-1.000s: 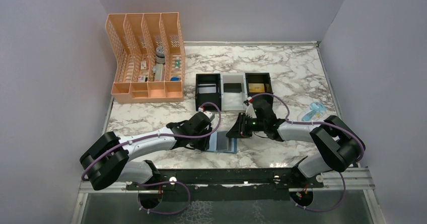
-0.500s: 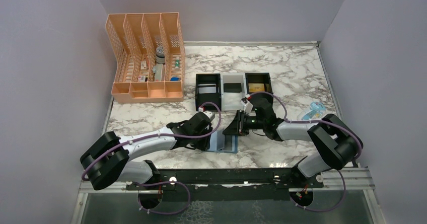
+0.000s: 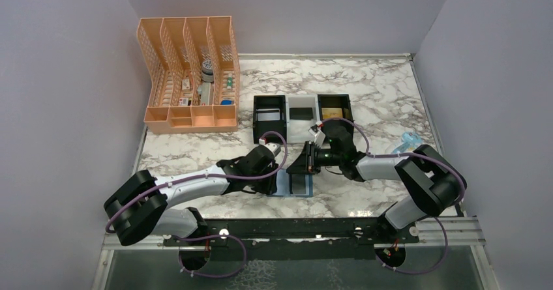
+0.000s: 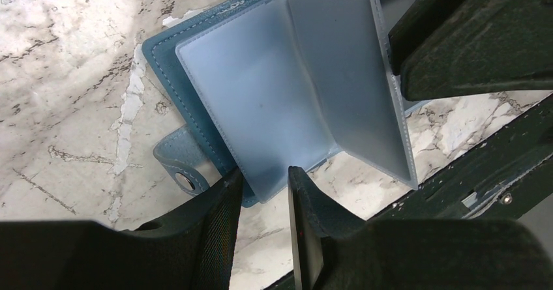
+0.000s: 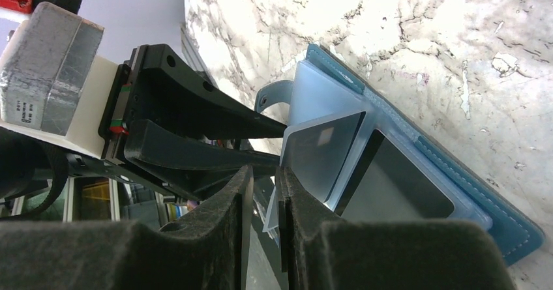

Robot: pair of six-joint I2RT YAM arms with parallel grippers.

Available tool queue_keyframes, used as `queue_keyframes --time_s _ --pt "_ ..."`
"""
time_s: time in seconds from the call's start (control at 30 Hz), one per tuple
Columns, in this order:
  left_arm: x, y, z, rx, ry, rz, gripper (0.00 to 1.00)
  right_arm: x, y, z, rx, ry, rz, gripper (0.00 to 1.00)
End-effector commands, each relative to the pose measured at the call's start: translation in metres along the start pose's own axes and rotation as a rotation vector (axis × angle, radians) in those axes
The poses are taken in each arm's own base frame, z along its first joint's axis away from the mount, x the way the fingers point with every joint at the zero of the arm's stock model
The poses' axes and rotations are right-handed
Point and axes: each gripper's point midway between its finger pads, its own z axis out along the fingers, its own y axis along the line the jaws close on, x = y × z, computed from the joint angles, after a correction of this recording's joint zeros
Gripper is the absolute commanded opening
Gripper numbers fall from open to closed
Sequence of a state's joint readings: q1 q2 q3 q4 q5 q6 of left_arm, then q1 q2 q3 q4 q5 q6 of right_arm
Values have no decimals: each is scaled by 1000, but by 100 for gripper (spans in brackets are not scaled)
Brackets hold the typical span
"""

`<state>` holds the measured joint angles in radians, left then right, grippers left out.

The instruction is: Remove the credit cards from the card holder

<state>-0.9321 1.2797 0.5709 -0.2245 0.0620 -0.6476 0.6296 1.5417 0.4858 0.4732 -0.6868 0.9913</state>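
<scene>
The teal card holder (image 3: 297, 187) lies open on the marble between my two grippers. Cards still sit in its pale pocket panels (image 4: 261, 101). One clear leaf (image 4: 349, 75) stands raised off the spine. My left gripper (image 4: 264, 176) is open and straddles the holder's near corner (image 3: 279, 178). My right gripper (image 5: 264, 171) stands narrowly open, with the raised leaf's edge (image 5: 323, 153) running between its fingers. Other credit cards lie in the tray (image 3: 301, 133): silver (image 3: 268, 115), black (image 3: 300, 113) and gold (image 3: 332, 113), one per compartment.
A peach mesh desk organiser (image 3: 189, 75) stands at the back left. A small light-blue object (image 3: 405, 144) lies near the right wall. The holder's snap tab (image 4: 179, 166) sticks out beside my left finger. The black base rail (image 3: 293, 228) runs along the near edge.
My right gripper has moved left, closer to the left gripper. A clear leaf of the holder has lifted, and the holder has shifted slightly right. The left arm has barely moved.
</scene>
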Motion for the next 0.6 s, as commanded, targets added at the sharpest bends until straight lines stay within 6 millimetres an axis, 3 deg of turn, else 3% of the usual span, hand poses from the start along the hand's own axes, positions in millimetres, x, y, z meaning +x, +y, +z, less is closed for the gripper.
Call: queue_keyframes --time_s 0.0,0.27,0.57 --pt "2 -8 3 39 1 -6 34 3 7 3 -34 24 -14 21" --pt "3 -10 2 43 -6 -8 34 3 8 6 -51 44 -14 21" --pt "0 0 -9 -11 -42 -21 34 4 12 12 -79 71 -16 23"
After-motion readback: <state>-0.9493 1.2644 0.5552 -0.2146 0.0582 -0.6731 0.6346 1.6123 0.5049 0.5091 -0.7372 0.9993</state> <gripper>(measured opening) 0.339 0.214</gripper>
